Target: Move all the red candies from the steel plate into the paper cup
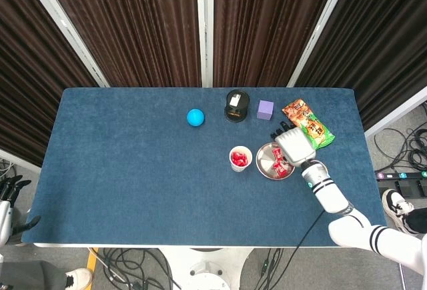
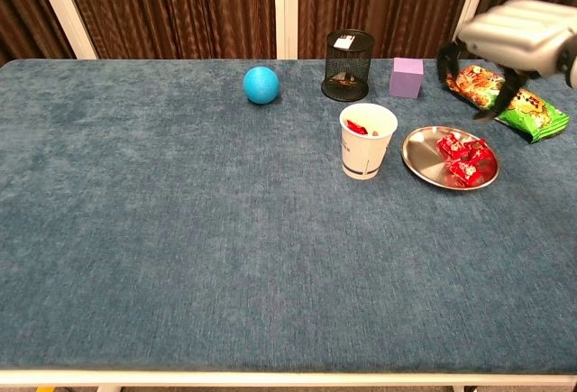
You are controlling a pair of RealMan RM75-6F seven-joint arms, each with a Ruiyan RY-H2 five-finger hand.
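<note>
While the right robot hand hangs empty just behind the steel plate, fingers apart, red candies lie bunched on the plate beside the paper cup; it might grab two, drop one, or bump the cup over

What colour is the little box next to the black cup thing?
The little box is purple. The chest view shows it best, just right of the black mesh cup.
</note>
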